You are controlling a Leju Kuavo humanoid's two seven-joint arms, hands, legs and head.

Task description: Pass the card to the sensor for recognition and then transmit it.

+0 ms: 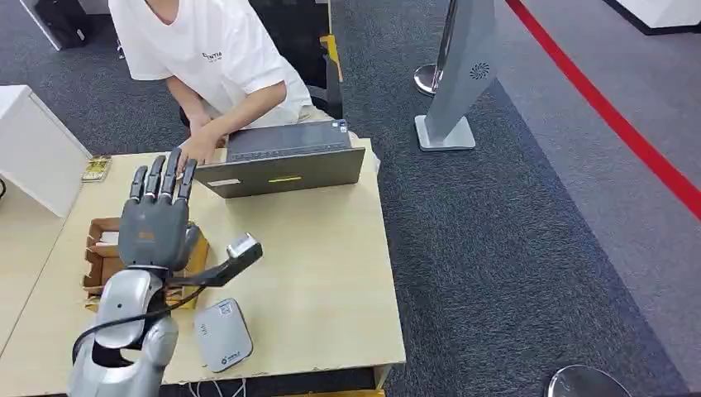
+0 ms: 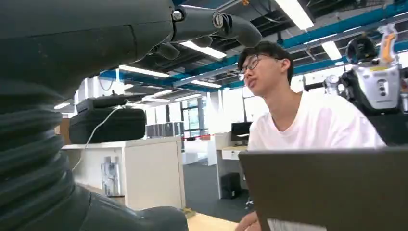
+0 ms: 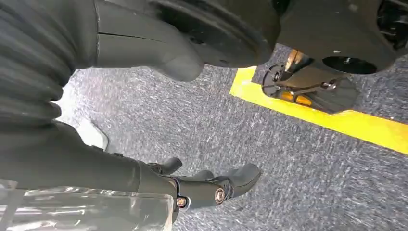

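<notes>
Overhead, left hand [image 1: 155, 217] hovers flat, fingers spread and empty, above the card box [image 1: 101, 258].

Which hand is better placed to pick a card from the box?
The left hand, I think: it hovers open right above the box on the table. The right hand hangs down by the carpet floor.

grey carpet [image 1: 512, 231], red stripe [image 1: 628, 132]

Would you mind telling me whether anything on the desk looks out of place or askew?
Nothing looks spilled or damaged. The grey card reader lies at a slant near the desk's front edge, and the left hand hovers flat and empty above the cardboard box; no card is visible in it.
</notes>
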